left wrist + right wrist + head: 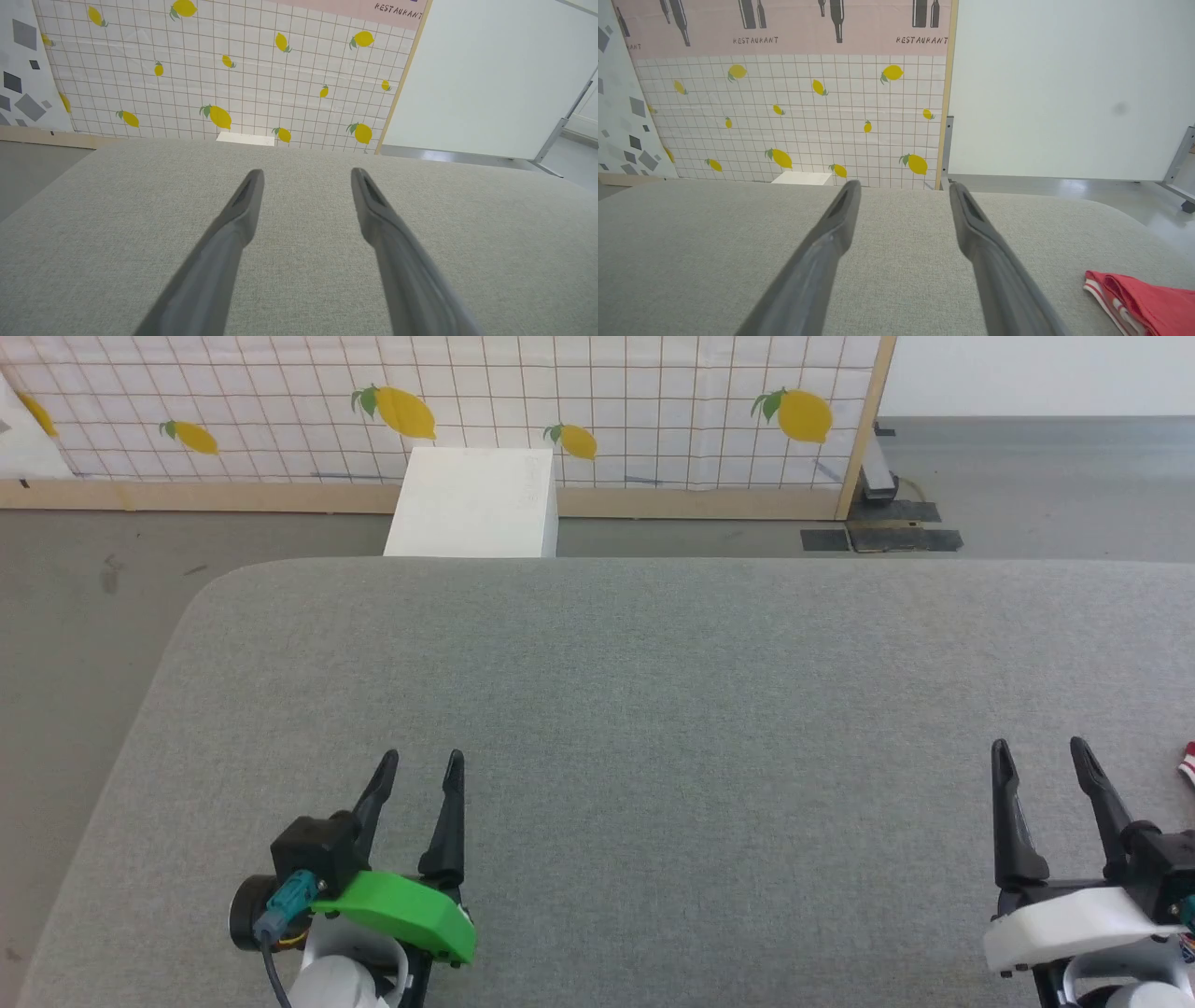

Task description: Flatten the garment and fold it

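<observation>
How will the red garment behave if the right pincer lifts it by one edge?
Probably floppy: the garment lies in soft, rolled folds, so it would likely drape and hang down. Its layers look thin, so it is probably light. On the grey fabric surface, a push would likely bunch it up rather than slide it whole.
</observation>
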